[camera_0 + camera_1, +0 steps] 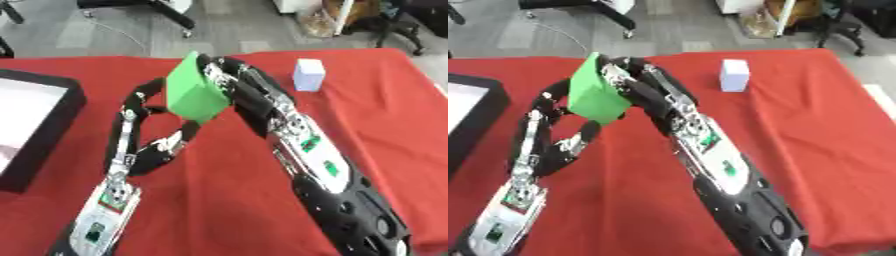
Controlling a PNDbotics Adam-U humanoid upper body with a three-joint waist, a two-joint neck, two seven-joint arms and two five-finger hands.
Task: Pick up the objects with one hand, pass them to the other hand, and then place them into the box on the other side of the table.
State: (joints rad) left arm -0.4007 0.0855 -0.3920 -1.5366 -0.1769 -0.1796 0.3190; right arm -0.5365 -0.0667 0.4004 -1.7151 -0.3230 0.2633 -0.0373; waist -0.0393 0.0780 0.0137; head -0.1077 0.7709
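A green block hangs tilted above the middle of the red table, between my two hands. My right hand comes in from the lower right, its fingers curled over the block's top and right side. From the lower left my left hand reaches up. Its long fingers arch round the block's left edge and its thumb touches the bottom corner. A small white cube stands on the table at the back right, apart from both hands.
A black-walled box with a pale floor sits at the table's left edge. Chair legs and grey floor lie beyond the far edge. The table's far edge runs near the white cube.
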